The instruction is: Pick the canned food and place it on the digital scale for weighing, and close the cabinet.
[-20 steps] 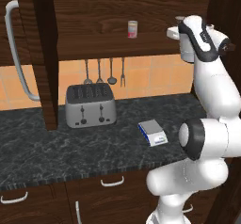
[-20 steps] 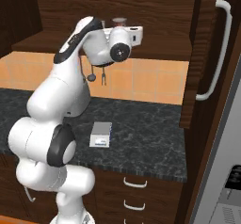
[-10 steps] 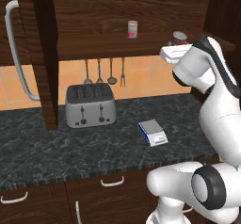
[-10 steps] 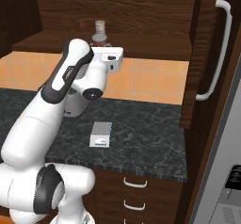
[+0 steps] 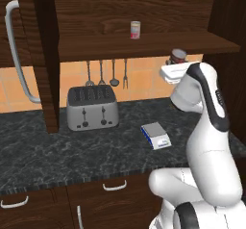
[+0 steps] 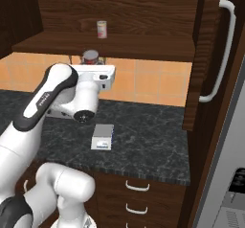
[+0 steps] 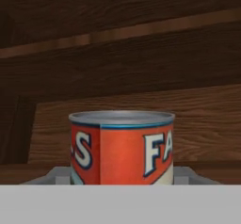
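The canned food sits at the gripper, lifted off the shelf and held above the table, apparently pinched between the fingers (the finger contact itself is not visible, so the grip is a judgement). The digital scale lies bare on the table below, and the cabinet stands open, so placing and closing both appear to remain. In the hand view the can's red-orange label shows white letters, an "S" at left and "FA" at right; no full word is readable.
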You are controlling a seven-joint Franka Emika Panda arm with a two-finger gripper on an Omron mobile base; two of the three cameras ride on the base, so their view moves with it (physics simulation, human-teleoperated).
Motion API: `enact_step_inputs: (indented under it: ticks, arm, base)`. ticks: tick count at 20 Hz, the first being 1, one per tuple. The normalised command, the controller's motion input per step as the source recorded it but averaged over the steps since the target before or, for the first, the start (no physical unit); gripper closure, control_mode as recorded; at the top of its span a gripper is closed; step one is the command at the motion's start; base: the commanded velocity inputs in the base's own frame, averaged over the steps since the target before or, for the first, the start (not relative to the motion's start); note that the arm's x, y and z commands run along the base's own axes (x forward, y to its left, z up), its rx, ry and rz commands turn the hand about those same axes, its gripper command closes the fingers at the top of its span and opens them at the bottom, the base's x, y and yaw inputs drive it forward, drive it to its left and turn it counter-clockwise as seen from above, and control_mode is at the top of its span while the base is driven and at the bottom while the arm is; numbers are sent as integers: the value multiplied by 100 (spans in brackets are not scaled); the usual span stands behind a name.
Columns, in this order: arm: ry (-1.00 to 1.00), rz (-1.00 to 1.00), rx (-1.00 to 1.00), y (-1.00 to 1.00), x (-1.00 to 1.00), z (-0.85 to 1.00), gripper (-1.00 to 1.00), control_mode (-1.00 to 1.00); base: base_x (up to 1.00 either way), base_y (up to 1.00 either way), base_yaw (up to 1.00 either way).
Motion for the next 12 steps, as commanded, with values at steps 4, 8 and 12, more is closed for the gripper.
enact_step_inputs:
  ticks: [4, 8, 12]
  arm:
    - [0, 32, 0, -61, -15, -11, 100, -100]
    - [4, 45, -2, -27, 0, -32, 100, -100]
    - [19, 31, -10, 12, 4, -77, 100, -100]
  base:
    - [0, 0, 0]
    - [0, 0, 0]
    - [0, 0, 0]
